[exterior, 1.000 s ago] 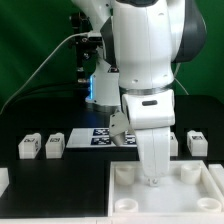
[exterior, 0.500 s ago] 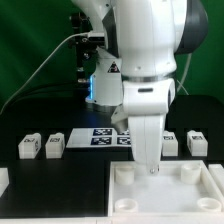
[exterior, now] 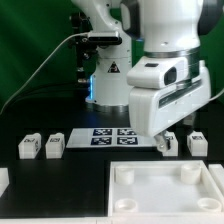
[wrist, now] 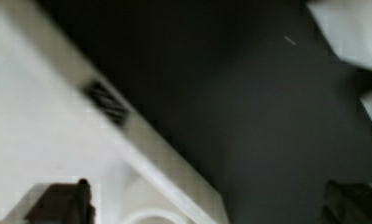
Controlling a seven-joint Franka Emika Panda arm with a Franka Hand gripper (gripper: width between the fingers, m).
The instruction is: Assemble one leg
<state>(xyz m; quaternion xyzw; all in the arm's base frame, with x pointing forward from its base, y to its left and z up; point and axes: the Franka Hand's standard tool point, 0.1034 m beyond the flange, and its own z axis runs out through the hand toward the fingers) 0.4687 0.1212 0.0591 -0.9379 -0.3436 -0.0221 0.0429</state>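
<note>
The gripper [wrist: 204, 205] stood wide open, holding nothing. It hung above the counter [exterior: 80, 175], near one leg [exterior: 166, 144].

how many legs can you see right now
4 legs. Two sit side by side on the exterior view's left, one and its neighbour. Two are on the right: a third, partly covered, and a fourth. Nothing suggests more are hidden.

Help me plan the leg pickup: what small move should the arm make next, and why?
Probably shift the gripper to centre over the leg nearest it. In the exterior view it hangs close beside that leg; the wrist view shows its fingers apart with the white tray's edge and dark table between them, nothing held.
</note>
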